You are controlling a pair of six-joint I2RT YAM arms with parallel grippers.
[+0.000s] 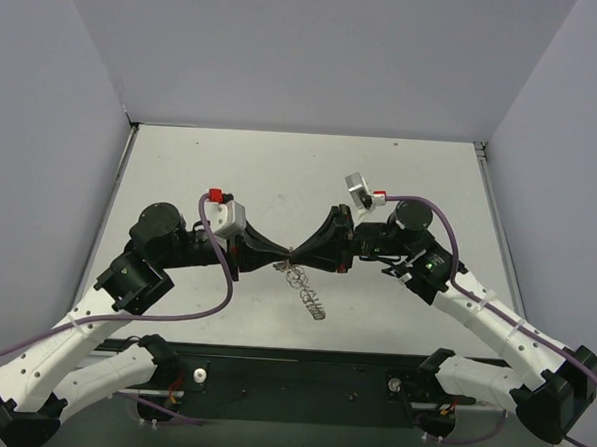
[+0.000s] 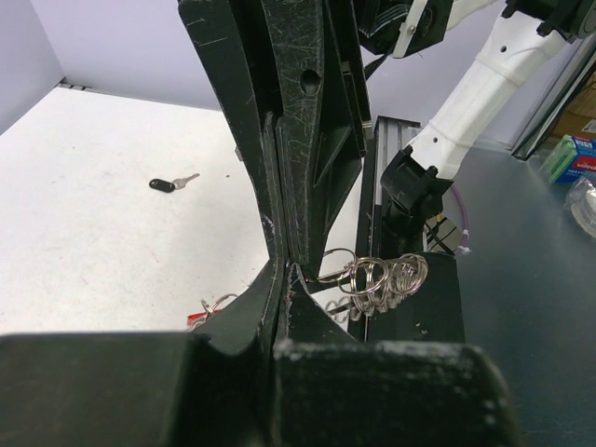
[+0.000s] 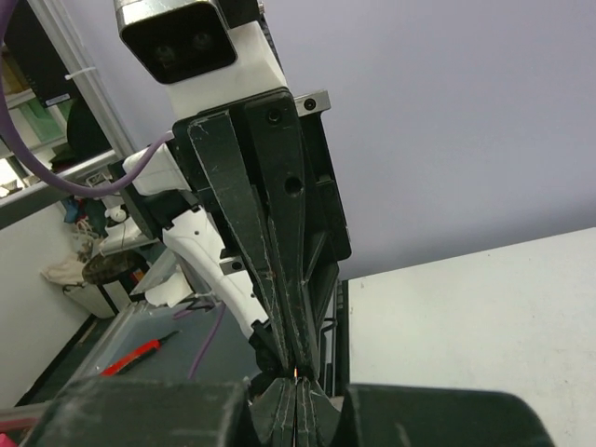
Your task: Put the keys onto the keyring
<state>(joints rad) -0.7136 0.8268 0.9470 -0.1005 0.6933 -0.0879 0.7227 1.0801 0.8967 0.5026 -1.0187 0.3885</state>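
Note:
My left gripper point(image 1: 282, 255) and right gripper point(image 1: 299, 254) are both shut and meet tip to tip above the table's middle. The keyring point(image 1: 312, 297), a silvery cluster of linked metal rings, trails from that pinch point towards the near edge. In the left wrist view its rings point(image 2: 380, 274) stick out to the right of my shut fingertips point(image 2: 296, 279). A red-headed key point(image 2: 198, 318) on a small ring shows just left of them, partly hidden. A dark-headed key point(image 2: 171, 183) lies alone on the table. In the right wrist view a tiny red speck sits between the touching tips point(image 3: 295, 374).
The white table point(image 1: 231, 170) is walled by grey panels on three sides. A black rail point(image 1: 300, 379) with both arm bases runs along the near edge. The purple cables point(image 1: 220, 280) loop beside each arm.

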